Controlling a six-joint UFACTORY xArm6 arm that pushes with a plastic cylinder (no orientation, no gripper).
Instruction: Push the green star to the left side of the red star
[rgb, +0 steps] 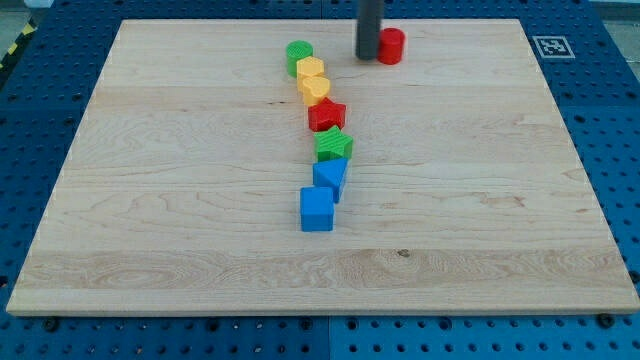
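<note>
Blocks run in a loose line down the middle of the wooden tabletop (150, 200), starting near its top edge and ending well over halfway toward its bottom edge. At the head of the line sits a green cylinder (298, 56). Touching it below are two yellow blocks, an upper yellow block (310, 70) and a lower yellow block (315, 89), whose exact shapes I cannot make out. Next comes the red star (326, 115), pressed against the lower yellow block. The green star (333, 144) lies directly beneath the red star, touching it on the side facing the tabletop's bottom edge and shifted very slightly toward the right edge. Under it stand a blue block (331, 177) of triangular look and then a blue cube (316, 210), the last in the line.

Near the tabletop's top edge, right of the line, a dark rod comes down from above the view. My tip (369, 55) rests just beside a red cylinder (391, 45), on that cylinder's left, close enough that they seem to touch. The rod ends plainly, with no hand on it, so nothing is clenched or held. The green star lies well apart from my tip, toward the bottom edge and a little to the left of it, with the red star between them along the line.
</note>
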